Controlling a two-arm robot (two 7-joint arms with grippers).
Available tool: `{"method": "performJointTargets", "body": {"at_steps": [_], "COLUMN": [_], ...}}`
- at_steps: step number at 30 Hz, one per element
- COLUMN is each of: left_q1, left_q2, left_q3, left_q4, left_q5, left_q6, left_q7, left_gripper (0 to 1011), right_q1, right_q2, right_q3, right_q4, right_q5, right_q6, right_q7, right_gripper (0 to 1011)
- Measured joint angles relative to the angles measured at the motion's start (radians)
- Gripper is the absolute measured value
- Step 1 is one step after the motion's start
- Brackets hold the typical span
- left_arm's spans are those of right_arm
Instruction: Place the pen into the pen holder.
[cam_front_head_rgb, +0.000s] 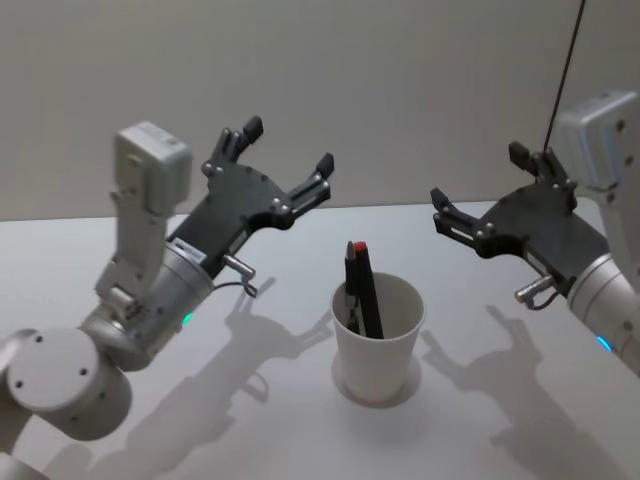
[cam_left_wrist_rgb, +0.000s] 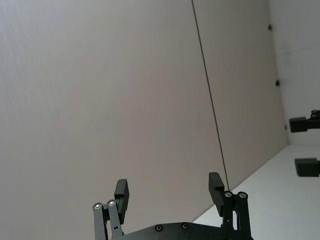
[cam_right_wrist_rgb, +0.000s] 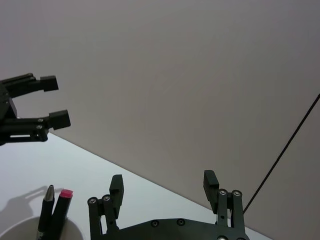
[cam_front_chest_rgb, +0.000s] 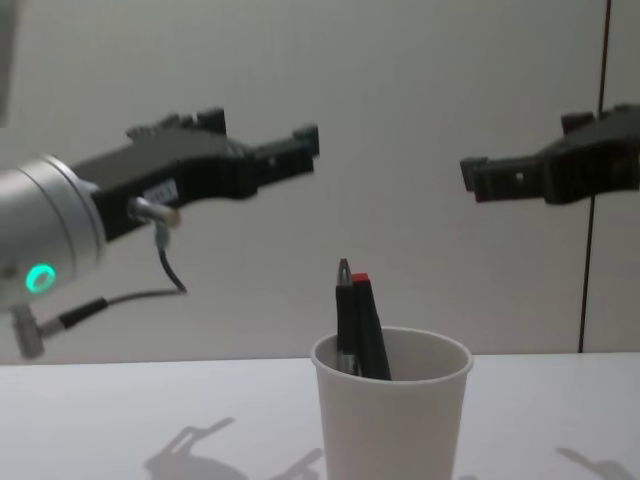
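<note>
pen (cam_front_head_rgb: 364, 290): black, red-capped, standing upright inside the white paper-cup pen holder (cam_front_head_rgb: 379, 358) on the white table (cam_front_head_rgb: 500, 420), beside a second dark pen. left gripper (cam_front_head_rgb: 287, 160) raised, released, empty. right gripper (cam_front_head_rgb: 478, 188) likewise released.

white pen holder (cam_front_head_rgb: 379, 345) upright on table | 2 dark pens (cam_front_head_rgb: 361, 292) leaning inside

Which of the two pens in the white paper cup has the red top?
The black pen with the red cap end; the other pen ends in a dark pointed tip.
</note>
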Motion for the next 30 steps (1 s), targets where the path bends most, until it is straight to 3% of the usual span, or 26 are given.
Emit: {"method": "performJointTargets", "body": {"at_steps": [15,26,30], "left_q1": [-0.027,-0.030,-0.030], "left_q2": [-0.034,-0.038,-0.038], "left_q3": [0.082,0.091,0.091], "left_q4": [0.052,0.058,0.058], "left_q5": [0.133,0.146,0.146], "left_q6": [0.132,0.145,0.145], "left_q7": [0.175,0.192,0.192], "left_gripper": [1004,1003,1004], "right_q1": [-0.044,-0.077,-0.084], "right_q2": [-0.037,-0.064,-0.069], "right_q3": [0.069,0.120,0.130], "right_q4": [0.152,0.264,0.286], "right_q5": [0.088,0.151,0.164], "right_q6": [-0.201,-0.348,-0.377], "right_q7": [0.030,0.051,0.055], "right_gripper": [1001,1001,1001]}}
